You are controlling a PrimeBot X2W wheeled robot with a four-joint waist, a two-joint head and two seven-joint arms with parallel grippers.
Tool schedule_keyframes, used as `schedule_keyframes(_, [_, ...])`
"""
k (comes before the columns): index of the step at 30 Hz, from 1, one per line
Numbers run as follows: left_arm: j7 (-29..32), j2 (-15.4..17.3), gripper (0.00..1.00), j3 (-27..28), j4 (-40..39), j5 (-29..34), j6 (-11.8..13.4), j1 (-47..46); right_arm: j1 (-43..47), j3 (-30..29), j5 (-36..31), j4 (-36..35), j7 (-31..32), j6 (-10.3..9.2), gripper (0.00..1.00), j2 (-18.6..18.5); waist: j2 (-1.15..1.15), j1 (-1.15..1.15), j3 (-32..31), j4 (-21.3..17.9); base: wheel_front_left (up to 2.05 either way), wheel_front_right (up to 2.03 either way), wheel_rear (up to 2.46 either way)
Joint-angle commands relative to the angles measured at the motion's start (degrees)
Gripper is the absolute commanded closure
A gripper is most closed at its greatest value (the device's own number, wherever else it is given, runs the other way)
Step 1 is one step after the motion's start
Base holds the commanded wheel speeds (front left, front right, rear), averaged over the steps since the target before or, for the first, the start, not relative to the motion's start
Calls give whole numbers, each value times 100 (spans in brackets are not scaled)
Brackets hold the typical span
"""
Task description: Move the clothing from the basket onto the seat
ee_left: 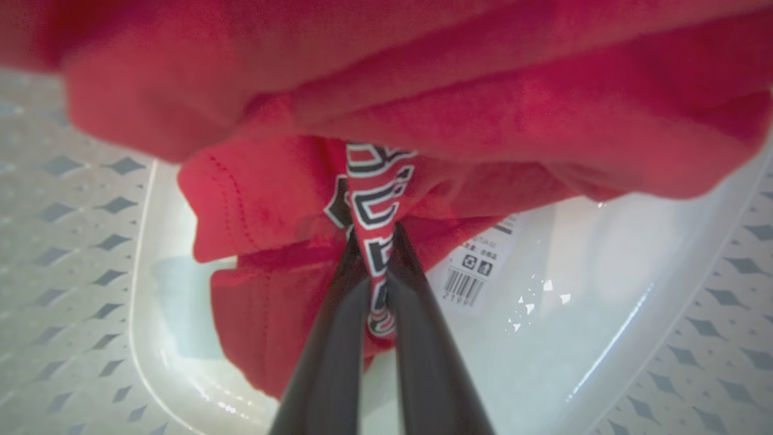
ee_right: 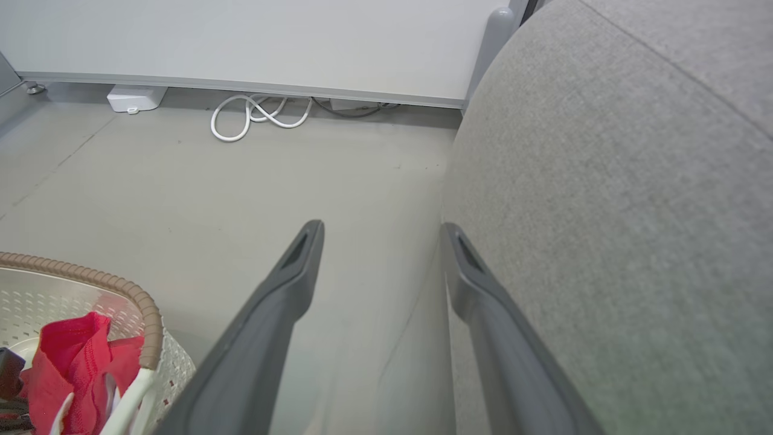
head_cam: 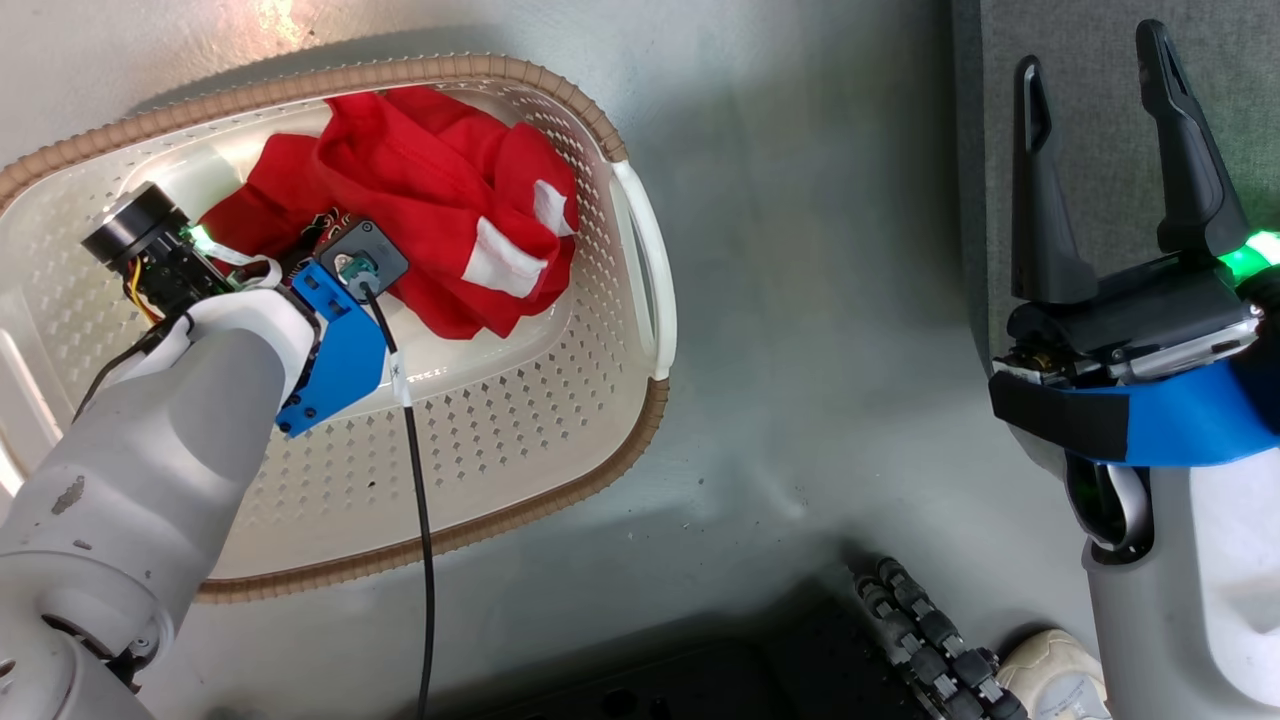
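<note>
The bright red clothing (head_cam: 440,200) with white trim lies bunched in the far part of the cream basket (head_cam: 520,420). My left arm reaches down into the basket, and its wrist camera housing covers the fingers in the head view. In the left wrist view my left gripper (ee_left: 377,241) is shut on a fold of the red clothing (ee_left: 259,199) printed with black-and-white lettering, above the basket floor (ee_left: 574,290). My right gripper (head_cam: 1100,150) hangs open and empty over the edge of the grey seat (head_cam: 1090,80); the seat (ee_right: 616,199) rises beside its right finger.
A grey floor (head_cam: 800,300) separates the basket from the seat. A black cable (head_cam: 420,520) hangs from my left wrist across the basket. A white cable (ee_right: 259,115) and a white box (ee_right: 134,98) lie by the far wall. The robot's dark base (head_cam: 920,640) is at the bottom.
</note>
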Motion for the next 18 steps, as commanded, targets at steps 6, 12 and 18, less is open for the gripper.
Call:
schedule_keyframes(6, [-78, -124, 100, -15, 20, -62, -28, -14, -129, -58, 10, 44, -21, -1, 0, -15, 0, 0, -94, 81, 0, 0, 0])
schedule_keyframes(12, [-347, -344, 100, -17, 15, -92, -28, 136, -104, -101, 27, 107, -21, -1, 0, -47, 0, 0, -289, 236, 0, 0, 0])
schedule_keyframes(18, [-567, -513, 100, -21, -44, -197, -30, 272, -126, -111, 51, 179, -21, -1, 0, -110, 0, 0, -513, 381, 0, 0, 0])
